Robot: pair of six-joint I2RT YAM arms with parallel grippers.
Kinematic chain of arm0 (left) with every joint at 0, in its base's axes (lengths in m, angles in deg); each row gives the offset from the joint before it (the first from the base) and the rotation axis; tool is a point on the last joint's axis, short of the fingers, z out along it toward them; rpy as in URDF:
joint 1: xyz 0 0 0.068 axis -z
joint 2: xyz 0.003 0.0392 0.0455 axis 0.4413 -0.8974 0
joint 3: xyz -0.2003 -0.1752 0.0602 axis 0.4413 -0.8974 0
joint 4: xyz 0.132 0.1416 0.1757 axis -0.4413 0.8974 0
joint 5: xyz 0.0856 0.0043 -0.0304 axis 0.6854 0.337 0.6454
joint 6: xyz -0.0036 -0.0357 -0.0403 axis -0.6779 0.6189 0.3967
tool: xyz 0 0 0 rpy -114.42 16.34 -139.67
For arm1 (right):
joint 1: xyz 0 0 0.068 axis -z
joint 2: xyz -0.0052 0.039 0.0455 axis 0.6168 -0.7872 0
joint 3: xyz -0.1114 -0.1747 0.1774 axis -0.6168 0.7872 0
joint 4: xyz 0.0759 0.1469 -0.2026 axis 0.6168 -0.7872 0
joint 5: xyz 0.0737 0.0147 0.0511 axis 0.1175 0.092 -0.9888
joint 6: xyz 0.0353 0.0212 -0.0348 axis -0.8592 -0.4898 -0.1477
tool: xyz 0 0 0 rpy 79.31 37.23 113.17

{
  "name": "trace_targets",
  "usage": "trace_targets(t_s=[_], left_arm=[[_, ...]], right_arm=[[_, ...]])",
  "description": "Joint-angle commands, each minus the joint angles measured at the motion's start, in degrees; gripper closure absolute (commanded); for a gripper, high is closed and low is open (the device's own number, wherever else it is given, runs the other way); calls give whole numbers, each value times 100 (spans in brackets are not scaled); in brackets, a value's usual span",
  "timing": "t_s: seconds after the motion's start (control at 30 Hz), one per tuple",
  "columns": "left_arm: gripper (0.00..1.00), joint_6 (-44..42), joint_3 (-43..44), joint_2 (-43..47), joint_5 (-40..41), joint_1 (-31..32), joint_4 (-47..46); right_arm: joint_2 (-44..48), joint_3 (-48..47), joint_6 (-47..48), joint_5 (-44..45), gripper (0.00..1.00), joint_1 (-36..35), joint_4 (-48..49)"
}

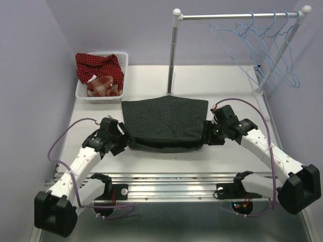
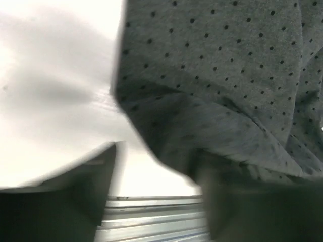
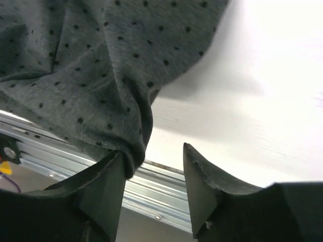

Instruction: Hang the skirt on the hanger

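Note:
The dark grey dotted skirt [image 1: 165,121] lies spread flat on the white table, its near hem bunched in folds. My left gripper [image 1: 121,138] sits at the skirt's near left corner. In the blurred left wrist view the gripper [image 2: 156,171] is open, the skirt [image 2: 217,75] hanging over its right finger. My right gripper [image 1: 209,132] is at the near right corner. It is open [image 3: 151,150], and a rolled corner of the skirt [image 3: 75,65] rests against the tip of its left finger [image 3: 108,181]. Several light-blue wire hangers [image 1: 262,45] hang on the rack at back right.
A white clothes rack with an upright pole [image 1: 173,55] stands behind the skirt. At back left a white basket [image 1: 123,70] holds a red dotted garment [image 1: 98,65] and a plaid cloth [image 1: 103,85]. An aluminium rail [image 1: 171,184] runs along the near edge.

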Motion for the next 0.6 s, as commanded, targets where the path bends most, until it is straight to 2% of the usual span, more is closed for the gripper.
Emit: trace_targets(t_s=[0.0, 0.03, 0.07, 0.23, 0.33, 0.47, 0.57], left_arm=[[8, 401, 108, 903, 365, -126, 667], [1, 393, 170, 1026, 470, -126, 782], [1, 393, 249, 1123, 471, -126, 905], [1, 103, 847, 1352, 172, -126, 1240], [1, 24, 1049, 1344, 321, -126, 1249], [1, -38, 1050, 1142, 146, -126, 916], [1, -108, 691, 1010, -108, -126, 382]], right_arm=[[489, 91, -351, -35, 32, 209, -309], [515, 91, -334, -271, 14, 209, -423], [524, 82, -256, -430, 0, 209, -502], [708, -102, 35, -783, 0, 209, -749], [823, -453, 402, -1526, 0, 209, -732], [1008, -507, 422, -1689, 0, 209, -364], [754, -279, 334, -1776, 0, 209, 285]])
